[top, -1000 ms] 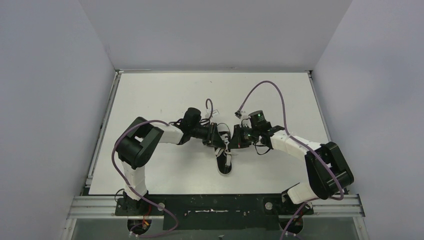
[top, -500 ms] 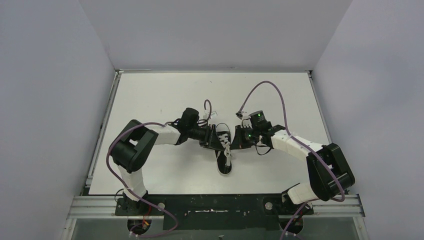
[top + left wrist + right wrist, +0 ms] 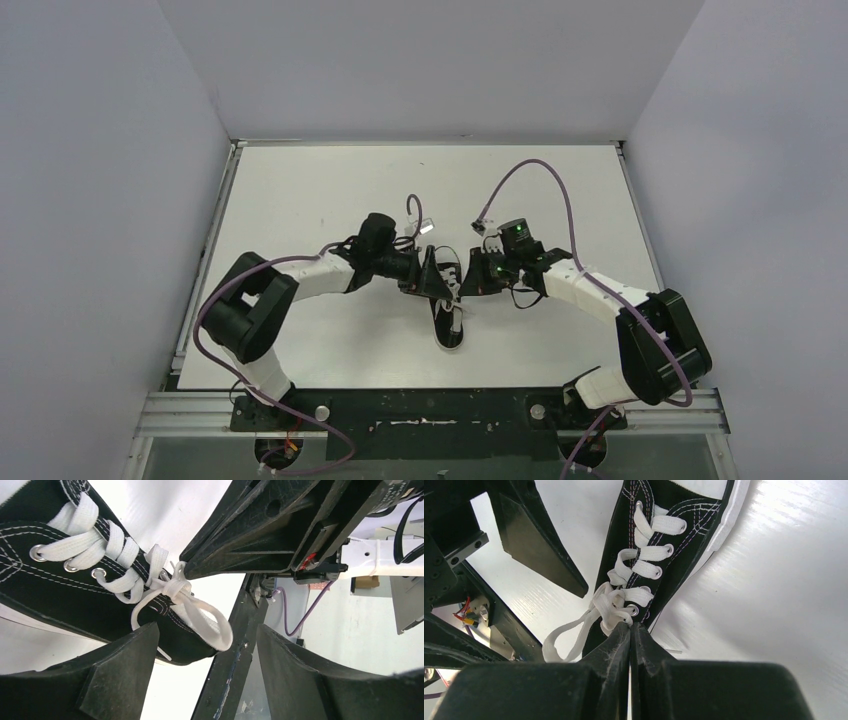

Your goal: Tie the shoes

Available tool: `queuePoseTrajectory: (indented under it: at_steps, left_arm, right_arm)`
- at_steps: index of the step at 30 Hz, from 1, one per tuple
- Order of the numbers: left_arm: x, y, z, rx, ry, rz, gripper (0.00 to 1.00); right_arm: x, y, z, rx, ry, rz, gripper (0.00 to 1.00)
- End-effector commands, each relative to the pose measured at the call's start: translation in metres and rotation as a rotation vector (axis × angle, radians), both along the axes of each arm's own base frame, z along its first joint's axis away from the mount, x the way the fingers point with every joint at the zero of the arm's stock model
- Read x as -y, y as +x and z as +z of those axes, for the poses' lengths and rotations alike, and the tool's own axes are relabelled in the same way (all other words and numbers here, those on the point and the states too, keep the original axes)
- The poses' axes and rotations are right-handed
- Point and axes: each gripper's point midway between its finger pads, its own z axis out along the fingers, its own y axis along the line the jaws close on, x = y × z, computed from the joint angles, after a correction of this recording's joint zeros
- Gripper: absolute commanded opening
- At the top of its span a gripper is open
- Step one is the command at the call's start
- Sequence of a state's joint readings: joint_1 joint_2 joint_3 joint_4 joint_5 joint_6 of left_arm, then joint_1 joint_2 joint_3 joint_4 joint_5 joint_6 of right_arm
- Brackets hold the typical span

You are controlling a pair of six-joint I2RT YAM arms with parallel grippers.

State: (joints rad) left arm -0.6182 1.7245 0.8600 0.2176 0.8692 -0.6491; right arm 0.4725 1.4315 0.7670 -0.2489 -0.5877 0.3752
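Right gripper (image 3: 630, 626) pinches laces (image 3: 644, 569) (left gripper (image 3: 206, 630) gapes).

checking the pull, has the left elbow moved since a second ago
Yes: the left elbow swung left, nearer the table's left edge, while the shoe stayed put.

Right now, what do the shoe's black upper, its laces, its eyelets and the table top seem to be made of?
Upper: likely canvas, matte black, cloth-like with white stitching.
Laces: flat woven textile, matte white.
Eyelets: probably metal, shiny silver rings.
Table top: perhaps plastic sheet, glossy white, with fine ribs catching light.
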Motion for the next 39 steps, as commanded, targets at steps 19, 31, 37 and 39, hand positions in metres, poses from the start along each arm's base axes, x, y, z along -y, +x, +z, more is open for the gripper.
queuePoseTrajectory:
  at_steps: [19, 31, 37, 39]
  left_arm:
    - [-0.025, -0.024, -0.031, -0.058, 0.201, -0.089, 0.0]
    - [-0.049, -0.029, -0.068, -0.125, 0.32, -0.044, 0.0]
    - [-0.06, -0.022, -0.085, -0.145, 0.361, -0.003, 0.0]
    - [-0.059, -0.021, -0.089, -0.147, 0.366, 0.0, 0.0]
  right_arm:
    - [0.016, 0.028, 0.009, 0.089, -0.089, -0.101, 0.0]
    - [0.044, 0.054, -0.005, 0.126, -0.103, -0.282, 0.0]
    - [0.059, 0.066, -0.011, 0.119, -0.081, -0.362, 0.0]
    - [0.057, 0.067, -0.015, 0.106, -0.076, -0.351, 0.0]
